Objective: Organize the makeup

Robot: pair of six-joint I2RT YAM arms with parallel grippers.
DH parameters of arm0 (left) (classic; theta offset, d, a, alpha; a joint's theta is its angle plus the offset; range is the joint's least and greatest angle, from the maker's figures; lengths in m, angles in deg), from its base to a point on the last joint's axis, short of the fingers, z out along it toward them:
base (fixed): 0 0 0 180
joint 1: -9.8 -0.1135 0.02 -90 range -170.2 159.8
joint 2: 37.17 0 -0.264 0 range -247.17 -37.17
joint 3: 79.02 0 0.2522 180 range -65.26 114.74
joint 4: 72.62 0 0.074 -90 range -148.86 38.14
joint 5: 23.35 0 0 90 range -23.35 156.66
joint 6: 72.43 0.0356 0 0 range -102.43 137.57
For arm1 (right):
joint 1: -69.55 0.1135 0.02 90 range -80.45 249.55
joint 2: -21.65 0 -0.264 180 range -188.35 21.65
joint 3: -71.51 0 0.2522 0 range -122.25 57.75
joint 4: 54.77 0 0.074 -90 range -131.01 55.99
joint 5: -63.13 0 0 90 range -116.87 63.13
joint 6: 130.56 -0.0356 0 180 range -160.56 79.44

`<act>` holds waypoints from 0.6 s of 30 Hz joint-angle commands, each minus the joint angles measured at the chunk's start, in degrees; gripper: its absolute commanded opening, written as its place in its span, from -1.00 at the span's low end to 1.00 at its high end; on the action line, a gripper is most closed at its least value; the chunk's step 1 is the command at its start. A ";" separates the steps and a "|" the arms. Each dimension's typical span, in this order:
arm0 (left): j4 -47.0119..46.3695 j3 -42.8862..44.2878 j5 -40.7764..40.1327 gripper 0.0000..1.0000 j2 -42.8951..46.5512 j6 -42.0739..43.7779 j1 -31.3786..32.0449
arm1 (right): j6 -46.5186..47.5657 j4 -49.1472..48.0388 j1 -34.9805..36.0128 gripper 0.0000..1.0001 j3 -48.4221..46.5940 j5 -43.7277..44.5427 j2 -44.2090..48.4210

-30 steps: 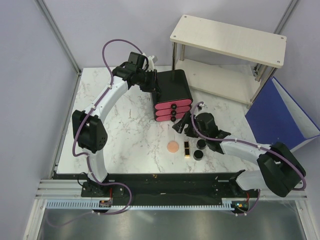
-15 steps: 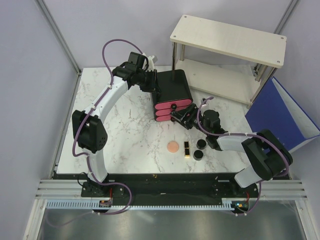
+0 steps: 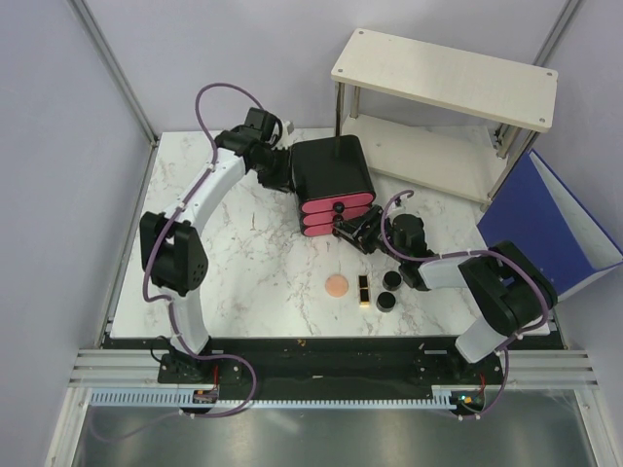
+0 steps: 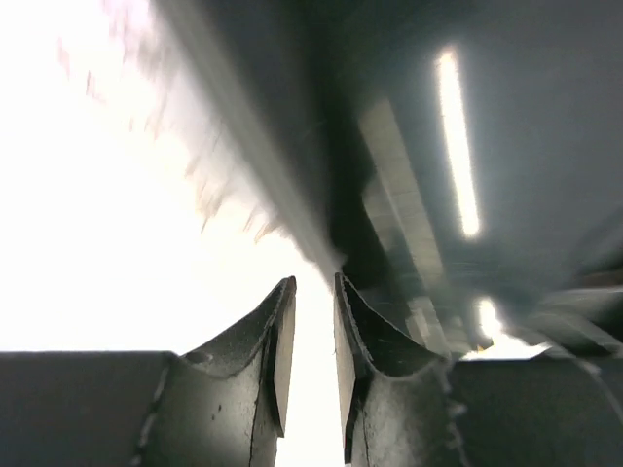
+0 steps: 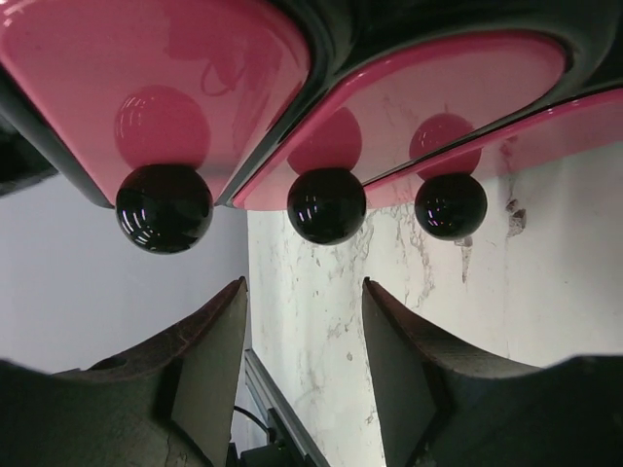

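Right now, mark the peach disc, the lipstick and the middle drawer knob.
peach disc [image 3: 336, 286], top external view, centre of its face.
lipstick [image 3: 363, 289], top external view, middle of its body.
middle drawer knob [image 5: 326, 205], right wrist view, front of the black ball.

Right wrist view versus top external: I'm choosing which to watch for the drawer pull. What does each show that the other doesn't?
Only the right wrist view shows the middle round black knob lined up above the gap of the open right gripper, not yet between the fingers. Only the top external view shows the round peach disc, black-gold lipstick, two small black round jars and the left gripper beside the box. Both show the black box with pink drawers.
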 commanded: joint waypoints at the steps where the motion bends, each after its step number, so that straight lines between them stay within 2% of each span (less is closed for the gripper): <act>1: 12.03 -4.75 -4.37 -0.40 -6.97 3.63 1.51 | -0.05 -2.28 -0.76 0.16 -1.53 1.54 -0.96; 9: 11.24 -4.57 -5.59 -0.41 -5.05 2.93 1.51 | -1.82 -5.98 -1.20 0.16 -2.14 1.72 -3.60; 18: 9.04 -5.54 -16.23 -0.15 5.50 0.74 -0.16 | -1.20 -4.58 -1.29 0.16 -4.87 0.75 -4.13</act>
